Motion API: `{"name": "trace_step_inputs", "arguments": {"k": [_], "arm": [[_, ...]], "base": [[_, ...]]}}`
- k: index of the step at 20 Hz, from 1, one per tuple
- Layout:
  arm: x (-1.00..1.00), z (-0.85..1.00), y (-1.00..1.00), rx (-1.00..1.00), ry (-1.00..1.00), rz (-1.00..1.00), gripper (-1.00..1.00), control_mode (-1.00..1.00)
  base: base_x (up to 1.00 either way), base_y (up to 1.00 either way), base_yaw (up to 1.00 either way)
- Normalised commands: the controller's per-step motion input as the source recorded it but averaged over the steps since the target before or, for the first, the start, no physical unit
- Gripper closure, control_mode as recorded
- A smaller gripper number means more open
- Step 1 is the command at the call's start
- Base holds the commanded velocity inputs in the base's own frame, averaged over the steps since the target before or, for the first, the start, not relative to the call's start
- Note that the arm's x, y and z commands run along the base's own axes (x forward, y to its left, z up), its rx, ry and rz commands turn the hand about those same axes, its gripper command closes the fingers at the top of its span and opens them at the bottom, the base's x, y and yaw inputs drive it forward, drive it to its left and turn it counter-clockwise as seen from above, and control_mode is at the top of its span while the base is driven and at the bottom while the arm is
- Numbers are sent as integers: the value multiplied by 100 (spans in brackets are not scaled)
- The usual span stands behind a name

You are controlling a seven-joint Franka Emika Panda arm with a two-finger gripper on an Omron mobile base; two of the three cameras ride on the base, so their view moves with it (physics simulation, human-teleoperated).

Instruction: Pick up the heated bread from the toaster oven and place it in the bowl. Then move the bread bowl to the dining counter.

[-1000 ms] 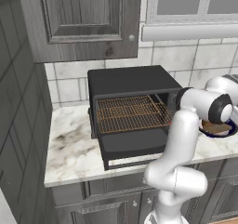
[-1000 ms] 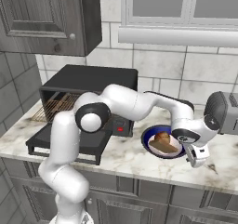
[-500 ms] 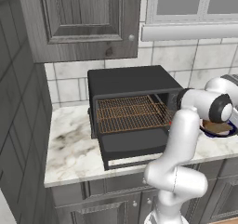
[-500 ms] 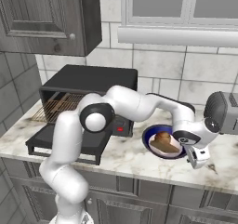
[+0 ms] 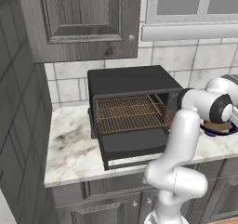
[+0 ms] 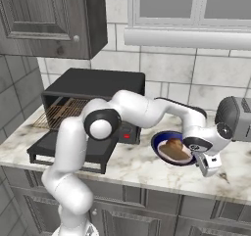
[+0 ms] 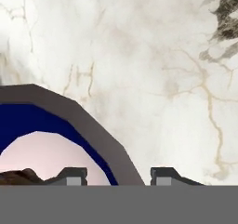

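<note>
In the left base view we see a grey panelled side wall at 9 o'clock and a dark grey cabinet (image 5: 79, 18) overhead at 11 o'clock; below it runs a white tile wall (image 5: 65, 86) and a marbled counter (image 5: 69, 148) with grey-brown veining, on grey cupboard fronts; the oven (image 5: 132, 111) stands at the centre of that counter, its door (image 5: 135, 146) dropped flat and the copper rack (image 5: 130, 114) bare; a window sill (image 5: 188, 31) crosses at 1 o'clock; at 3 o'clock the arm's elbow hides most of the bowl (image 5: 218, 129).

In the right base view the oven sits at 9 o'clock; the bowl (image 6: 164, 141) lies right of centre on the same counter, just beside the oven's right side, and the bread (image 6: 174, 151) rests inside it, tan with a darker crust; the gripper (image 6: 210, 165) hangs low at the bowl's right edge, at 4 o'clock; a dark grey toaster (image 6: 235, 118) stands at 3 o'clock, near the bowl.

In the hand view the bowl's blue rim (image 7: 88, 135) curves between the two fingertips (image 7: 72, 175); they stand apart, one over the white inside and one over bare marble, so the pincer is open astride the rim; we cannot tell whether either tip touches it; the bread's crust (image 7: 18, 176) peeks at 8 o'clock.
</note>
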Motion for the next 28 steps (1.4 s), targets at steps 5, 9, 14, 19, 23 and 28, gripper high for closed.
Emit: {"name": "trace_step_inputs", "arguments": {"k": [5, 9, 14, 19, 23, 28], "arm": [[-20, 24, 0, 0, -17, -3, 100, -100], [-27, 42, 12, 0, -22, -10, 100, -100], [-40, 47, 24, 0, -26, -15, 100, -100], [-57, 58, 56, -1, -27, -21, 100, -100], [-78, 70, 67, 0, -8, -20, 100, -100], [-73, 80, 78, -1, 0, -16, 100, -100]], "base": [[0, 0, 0], [0, 0, 0], [0, 0, 0], [0, 0, 0], [0, 0, 0], [0, 0, 0]]}}
